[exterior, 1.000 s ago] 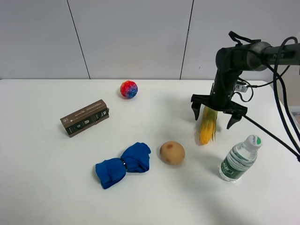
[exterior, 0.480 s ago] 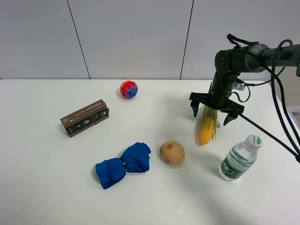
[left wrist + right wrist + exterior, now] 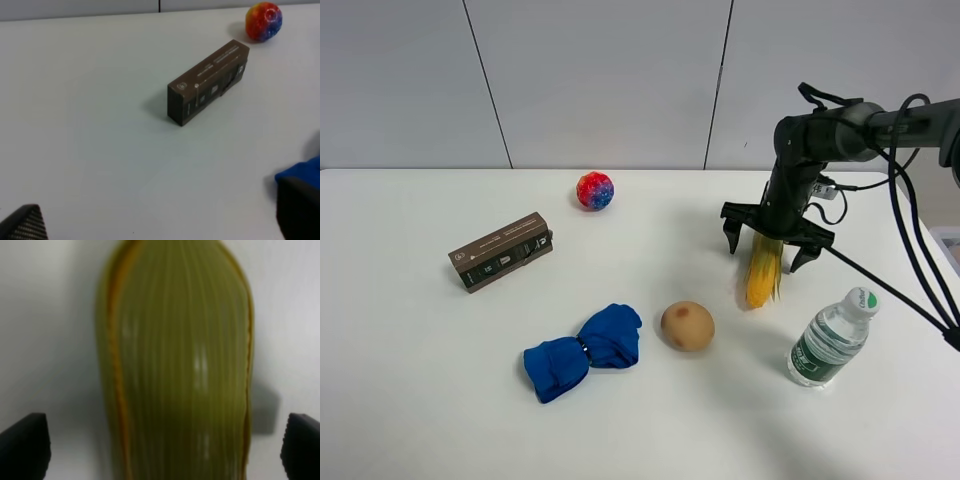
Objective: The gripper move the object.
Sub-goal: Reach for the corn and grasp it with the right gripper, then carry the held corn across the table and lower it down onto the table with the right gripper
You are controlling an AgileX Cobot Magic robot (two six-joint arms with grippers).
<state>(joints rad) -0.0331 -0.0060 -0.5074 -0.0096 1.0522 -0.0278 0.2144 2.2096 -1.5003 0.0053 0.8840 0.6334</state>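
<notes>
The ear of corn (image 3: 762,272) lies on the white table at the right, its yellow kernel end toward the front and its green husk end under my right gripper (image 3: 765,252). That black claw is open, with one finger on each side of the husk end, not closed on it. In the right wrist view the striped green-yellow husk (image 3: 175,365) fills the frame between the two black fingertips (image 3: 22,445). My left gripper (image 3: 160,220) is open and empty above the table's left part; it does not show in the exterior view.
A water bottle (image 3: 830,340) stands just right of and in front of the corn. A tan ball (image 3: 687,326) and a blue cloth bundle (image 3: 584,350) lie in the front middle. A brown box (image 3: 501,250) is at the left and a multicoloured ball (image 3: 595,190) at the back.
My right gripper has come down and slightly back over the corn's husk end, still open. The corn and the other things have not moved.
</notes>
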